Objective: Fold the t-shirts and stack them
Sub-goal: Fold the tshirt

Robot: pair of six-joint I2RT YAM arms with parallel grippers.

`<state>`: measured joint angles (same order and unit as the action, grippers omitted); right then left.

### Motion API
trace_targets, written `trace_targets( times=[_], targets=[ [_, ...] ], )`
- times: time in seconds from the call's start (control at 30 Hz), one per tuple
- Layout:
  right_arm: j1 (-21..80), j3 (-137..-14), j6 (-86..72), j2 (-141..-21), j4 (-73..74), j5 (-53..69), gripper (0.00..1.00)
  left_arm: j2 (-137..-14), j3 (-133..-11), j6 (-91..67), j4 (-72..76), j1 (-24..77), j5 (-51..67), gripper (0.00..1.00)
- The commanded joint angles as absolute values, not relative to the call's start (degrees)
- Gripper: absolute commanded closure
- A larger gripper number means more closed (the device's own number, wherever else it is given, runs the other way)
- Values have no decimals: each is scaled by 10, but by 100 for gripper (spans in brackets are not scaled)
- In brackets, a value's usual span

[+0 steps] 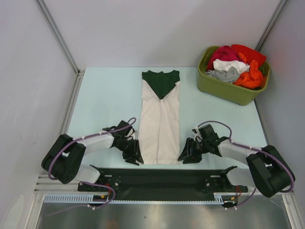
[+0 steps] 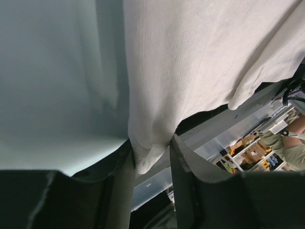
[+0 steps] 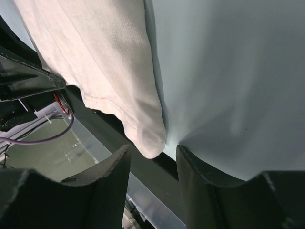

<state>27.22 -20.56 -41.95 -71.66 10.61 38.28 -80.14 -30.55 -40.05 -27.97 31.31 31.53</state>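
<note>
I see one long t-shirt point(image 1: 161, 124) lying flat in the middle of the pale blue worktop point(image 1: 105, 95), cream-white with a dark green top end. My left claw point(image 1: 135, 156) sits at its near left corner, with the cloth between both fingers point(image 2: 183, 181); I cannot tell if it squeezes tight. My right claw point(image 1: 188, 156) is open, just beside the near right corner. A green tub point(image 1: 228, 88) of clothes stands far right.

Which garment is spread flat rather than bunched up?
The cream-white t-shirt with the dark green neck, folded into a long strip on the table; the other clothes lie crumpled in the tub.
</note>
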Motion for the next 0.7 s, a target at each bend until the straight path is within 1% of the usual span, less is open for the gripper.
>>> trace_targets(
  times=[0.0,0.07,0.1,0.17,0.23,0.27,0.3,0.33,0.37,0.4,0.43,0.47,0.63,0.67],
  targets=[
    [275,-197,-432,-723,76,387,52,-816,-280,-398,-264,319,259,60],
    [279,-192,-441,-733,55,395,52,-814,-279,-399,-261,318,256,62],
    [282,-186,-453,-736,48,400,53,-813,-279,-400,-261,319,251,67],
    [292,-182,-460,-739,34,397,54,-813,-279,-400,-261,318,247,71],
    [301,-178,-464,-740,30,388,55,-810,-280,-398,-261,319,239,79],
    [301,-176,-466,-741,30,385,58,-809,-281,-396,-261,319,236,83],
    [301,-176,-467,-743,32,373,60,-809,-282,-396,-261,318,236,92],
    [301,-178,-464,-744,40,367,62,-809,-285,-394,-260,319,236,96],
    [301,-178,-464,-746,42,365,69,-809,-285,-393,-262,319,235,100],
    [301,-178,-466,-749,47,355,74,-809,-284,-393,-261,318,236,100],
    [301,-178,-465,-747,57,351,84,-806,-282,-394,-261,318,236,100],
    [301,-179,-463,-744,63,346,100,-803,-280,-395,-258,318,242,100],
    [321,-179,-472,-672,129,324,100,-774,-258,-412,-256,321,248,99],
    [326,-162,-480,-665,122,325,100,-767,-256,-415,-254,322,249,100]
  ],
)
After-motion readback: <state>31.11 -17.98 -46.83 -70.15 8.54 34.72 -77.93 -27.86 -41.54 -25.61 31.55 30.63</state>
